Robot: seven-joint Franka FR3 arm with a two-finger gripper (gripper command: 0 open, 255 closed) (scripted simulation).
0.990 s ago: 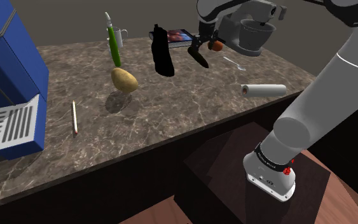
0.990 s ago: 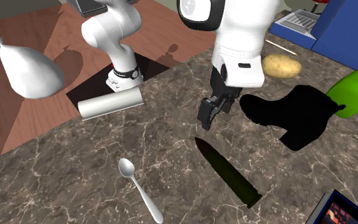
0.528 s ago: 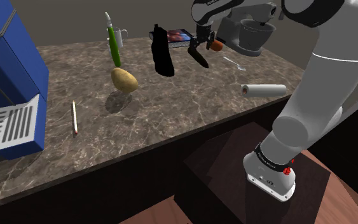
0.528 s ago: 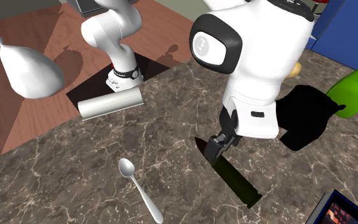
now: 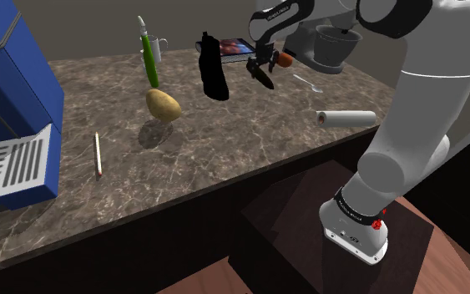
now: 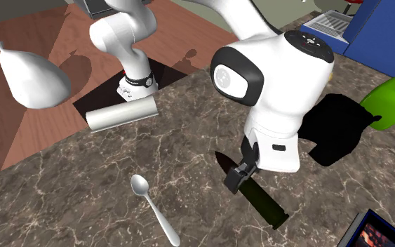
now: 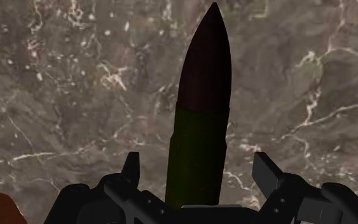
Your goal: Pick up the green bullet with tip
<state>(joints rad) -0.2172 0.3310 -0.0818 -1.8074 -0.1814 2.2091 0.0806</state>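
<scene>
I see my gripper (image 7: 197, 167) low over the counter (image 7: 69, 89), jaws released, straddling the bullet (image 7: 201, 95) without touching it.

One bullet (image 7: 198, 121), one spoon (image 6: 154, 208), one boot (image 6: 339, 128), one potato (image 5: 164, 104), one roll (image 6: 122, 114), one bottle (image 6: 392, 98).

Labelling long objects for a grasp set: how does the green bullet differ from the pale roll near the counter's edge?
The bullet is dark green with a dark reddish pointed tip; the roll is plain pale grey with blunt ends. The bullet lies between the open fingers; the roll lies away from them, by the counter's edge. Both lie on their sides on the counter.
</scene>
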